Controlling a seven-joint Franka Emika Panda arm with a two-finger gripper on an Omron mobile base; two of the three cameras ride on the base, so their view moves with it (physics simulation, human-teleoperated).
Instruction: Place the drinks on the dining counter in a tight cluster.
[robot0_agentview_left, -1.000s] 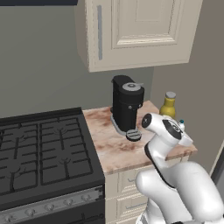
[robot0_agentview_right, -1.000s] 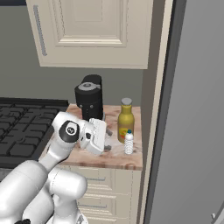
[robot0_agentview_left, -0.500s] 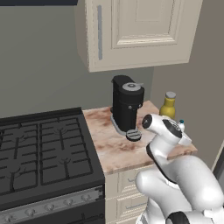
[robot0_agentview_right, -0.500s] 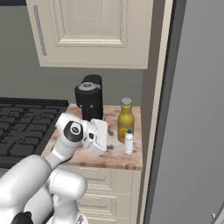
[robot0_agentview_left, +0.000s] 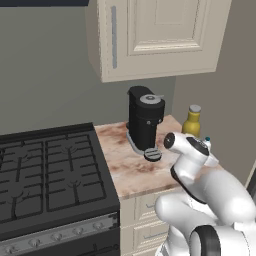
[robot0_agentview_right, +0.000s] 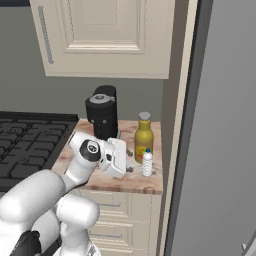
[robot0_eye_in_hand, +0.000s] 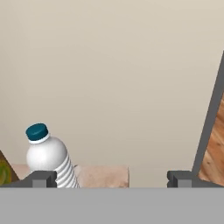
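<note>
The hand (robot0_agentview_right: 131, 169) was spread wide open with nothing in it, hovering low over the small marble surface (robot0_agentview_right: 107, 178). The little water bottle (robot0_agentview_right: 147, 163) stood upright just past the hand, off toward one finger (robot0_eye_in_hand: 43, 178) in the hand view. The yellow bottle (robot0_agentview_right: 143, 144) stood right behind the water bottle, with the coffee machine (robot0_agentview_right: 102, 113) further back.

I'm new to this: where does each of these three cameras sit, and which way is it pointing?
Left base view: behind the arm's left, facing stove, coffee machine and yellow bottle; the white arm rises lower right.
Right base view: behind its right, facing the same counter; arm lower left, open gripper beside the water bottle.
Hand view: on the hand, facing the wall; fingertips at bottom.
All share the water bottle.
</note>
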